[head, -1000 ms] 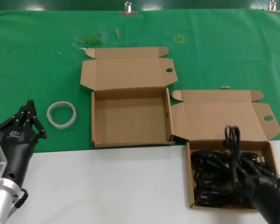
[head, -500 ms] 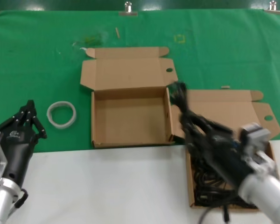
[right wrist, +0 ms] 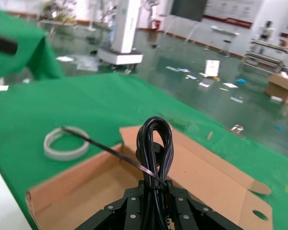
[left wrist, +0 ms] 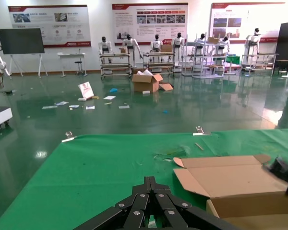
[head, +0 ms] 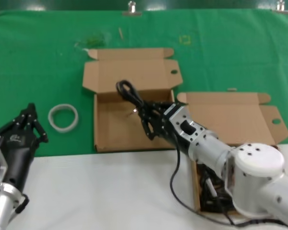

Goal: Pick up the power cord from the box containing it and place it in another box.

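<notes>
Nearest the robot, the left gripper [head: 31,122] is just hovering well above the surface at the left edge of the green cloth [head: 38,57], its fingers pinched together to a point with nothing in them. Two cardboard boxes are lying open here. The near-right box [head: 230,117] is holding a tangle of black cords [head: 211,191], mostly hidden under the right arm. The right gripper [head: 151,122] is reaching across over the far-left box [head: 129,76], jaws clamped tight on one power cord [head: 129,93], whose looped end is sticking up above that box's floor. One white ring [head: 63,117] is lying on the cloth between the left gripper and the far-left box.
</notes>
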